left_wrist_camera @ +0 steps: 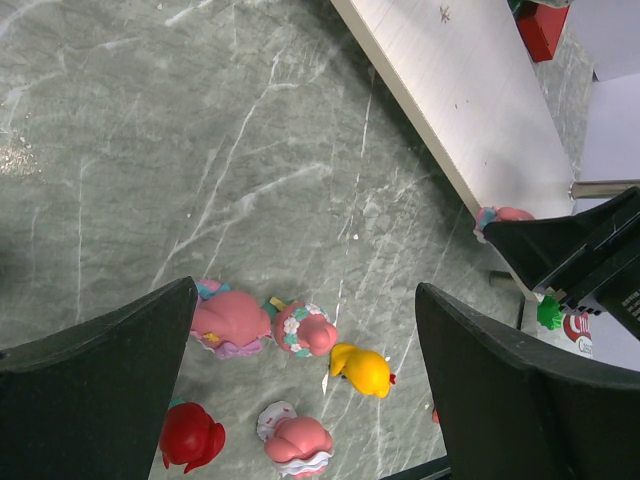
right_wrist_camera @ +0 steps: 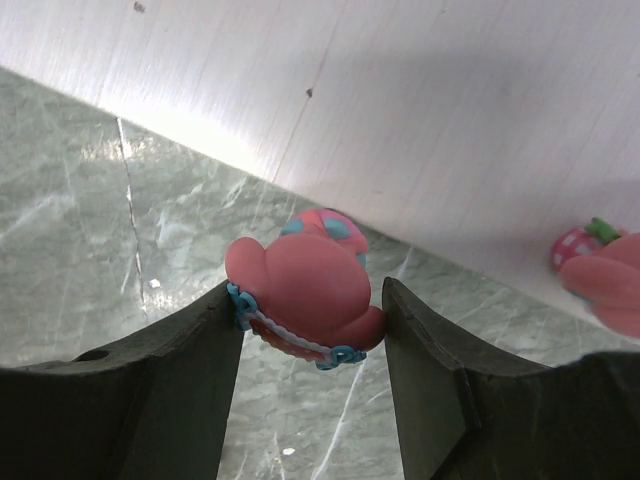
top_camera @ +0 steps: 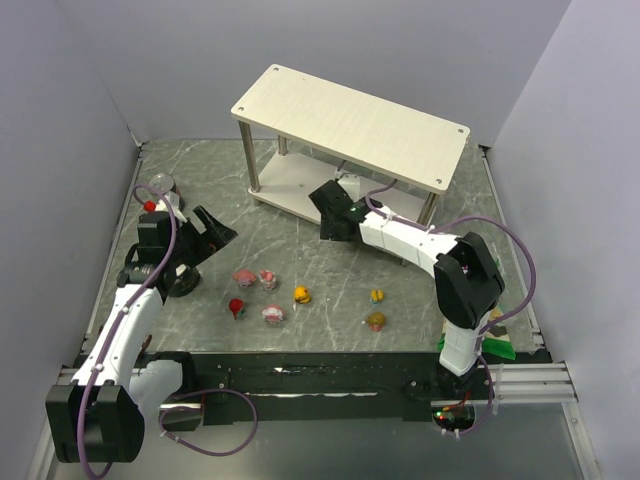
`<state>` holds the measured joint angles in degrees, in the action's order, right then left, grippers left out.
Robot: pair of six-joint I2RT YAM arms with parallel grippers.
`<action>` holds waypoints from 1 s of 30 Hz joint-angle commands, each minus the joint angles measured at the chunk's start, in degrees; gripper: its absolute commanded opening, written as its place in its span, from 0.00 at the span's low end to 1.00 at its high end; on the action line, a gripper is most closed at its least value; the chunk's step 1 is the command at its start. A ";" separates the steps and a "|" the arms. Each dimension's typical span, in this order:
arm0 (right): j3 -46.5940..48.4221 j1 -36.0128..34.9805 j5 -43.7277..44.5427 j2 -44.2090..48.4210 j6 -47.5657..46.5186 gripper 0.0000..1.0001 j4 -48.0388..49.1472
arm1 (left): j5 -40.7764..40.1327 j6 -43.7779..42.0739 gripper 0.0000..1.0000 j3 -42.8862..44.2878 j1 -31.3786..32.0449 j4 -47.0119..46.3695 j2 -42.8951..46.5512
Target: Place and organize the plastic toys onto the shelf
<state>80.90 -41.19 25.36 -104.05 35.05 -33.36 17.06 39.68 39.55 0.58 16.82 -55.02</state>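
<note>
My right gripper (right_wrist_camera: 310, 300) is shut on a pink toy with blue trim (right_wrist_camera: 300, 285), held at the front edge of the shelf's lower board (right_wrist_camera: 420, 90). Another pink toy (right_wrist_camera: 600, 275) lies on that board to the right. In the top view the right gripper (top_camera: 330, 212) is at the shelf (top_camera: 350, 110). My left gripper (left_wrist_camera: 305, 290) is open and empty above the table. Below it lie two pink toys (left_wrist_camera: 232, 320) (left_wrist_camera: 305, 330), a yellow one (left_wrist_camera: 362, 370), a red one (left_wrist_camera: 190, 437) and a third pink one (left_wrist_camera: 297, 440). Two more toys (top_camera: 377, 296) (top_camera: 375, 321) lie to the right.
A clear container (top_camera: 160, 187) stands at the far left beside the left arm. A green bag (top_camera: 497, 346) lies behind the right arm's base. Grey walls close the table on three sides. A red object (left_wrist_camera: 540, 25) shows beyond the shelf board.
</note>
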 commanded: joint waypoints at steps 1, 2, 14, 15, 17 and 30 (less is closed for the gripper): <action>3.30 1.46 1.26 3.06 -0.07 0.11 0.58 | -0.27 -0.39 0.96 0.18 0.04 -2.32 -0.17; 3.12 1.64 1.18 3.15 -0.15 0.12 1.10 | -0.19 -0.48 0.97 0.18 0.04 -2.23 -0.17; 5.32 5.50 0.91 0.60 -1.82 0.15 1.11 | -0.27 -0.48 0.96 0.26 0.04 -2.23 -0.35; 5.40 5.77 0.83 0.43 -2.00 0.15 1.28 | -0.19 -0.48 0.96 0.26 0.12 -2.14 -0.43; 5.58 5.94 0.56 0.34 -2.61 0.17 1.37 | -0.27 -0.48 0.96 0.26 0.12 -2.14 -0.52; 6.37 7.17 -0.40 -1.77 -4.64 0.27 0.05 | -0.27 -0.57 0.96 0.09 0.04 -2.32 -0.78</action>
<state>84.75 -34.70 24.29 -105.36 31.57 -33.89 17.04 39.68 39.55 0.58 16.75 -55.83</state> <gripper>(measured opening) 0.605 0.966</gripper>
